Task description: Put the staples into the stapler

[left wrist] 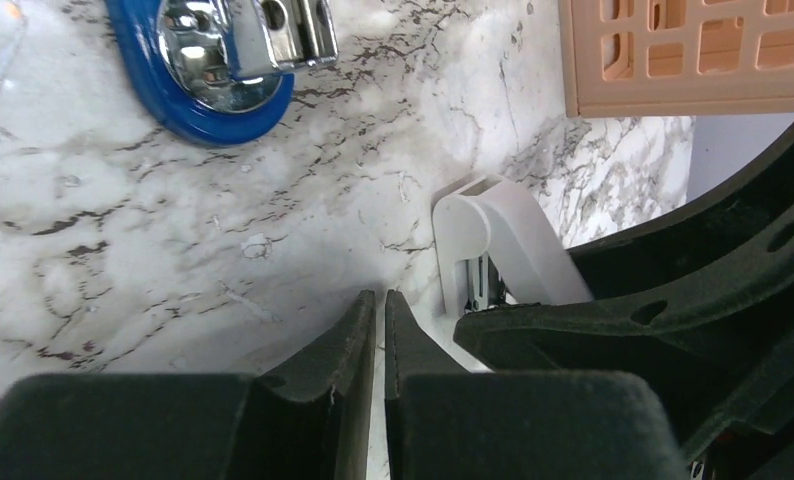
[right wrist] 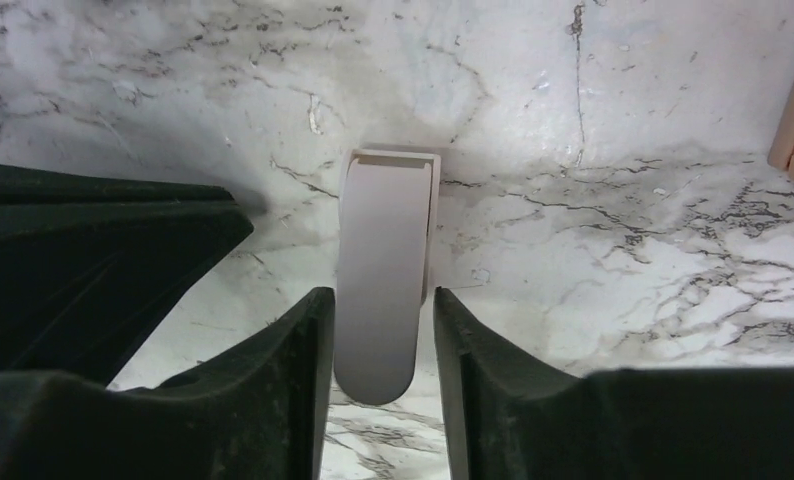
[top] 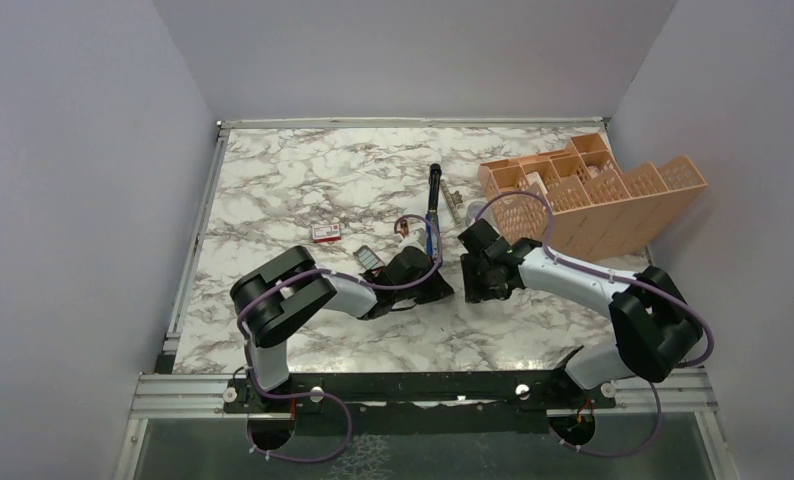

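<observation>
The slim blue and black stapler (top: 433, 196) lies near the table's middle, beyond both grippers; its blue end with chrome metal shows in the left wrist view (left wrist: 213, 70). The red-and-white staple box (top: 325, 232) lies to the left, with a small dark tray (top: 369, 257) near it; I cannot make out any staples in the tray. My left gripper (top: 441, 290) (left wrist: 380, 297) is shut and empty, low over the marble. My right gripper (top: 471, 284) (right wrist: 378, 300) is open, its fingers on either side of a white rounded piece (right wrist: 385, 260), which also shows in the left wrist view (left wrist: 493, 240).
An orange plastic organizer (top: 593, 190) stands at the back right and reaches into the left wrist view (left wrist: 693, 55). A small metal item (top: 453, 206) lies right of the stapler. A small tan-and-white object (top: 405, 228) sits left of it. The two grippers are close together.
</observation>
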Available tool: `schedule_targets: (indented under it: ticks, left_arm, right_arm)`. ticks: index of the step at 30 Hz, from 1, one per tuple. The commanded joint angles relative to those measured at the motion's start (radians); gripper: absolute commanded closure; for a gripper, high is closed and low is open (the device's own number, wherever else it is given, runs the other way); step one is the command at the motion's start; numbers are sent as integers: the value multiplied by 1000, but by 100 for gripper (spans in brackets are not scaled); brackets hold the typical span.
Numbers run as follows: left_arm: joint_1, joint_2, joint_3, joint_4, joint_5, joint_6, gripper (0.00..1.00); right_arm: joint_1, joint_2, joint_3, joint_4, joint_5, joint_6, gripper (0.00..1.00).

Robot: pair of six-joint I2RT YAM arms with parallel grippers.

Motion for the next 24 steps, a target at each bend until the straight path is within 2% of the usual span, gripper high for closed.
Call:
schedule_targets:
  ticks: [1, 4, 9, 15, 24]
  left_arm:
    - [10, -31, -11, -118, -80, 55, 90]
    - [11, -46, -4, -144, -104, 70, 88]
    - [13, -78, 2, -194, -146, 90, 86]
    - [15, -93, 2, -214, -160, 98, 86]
    - [14, -82, 9, -215, -159, 106, 86]
  right_arm:
    - [-1, -27, 19, 47, 60, 22, 51]
    - [0, -38, 22, 51, 59, 14, 43]
    - [-1, -58, 33, 40, 67, 16, 42]
    - [-1, -76, 73, -53, 70, 10, 52]
    - [-1, -18, 54, -78, 47, -10, 70]
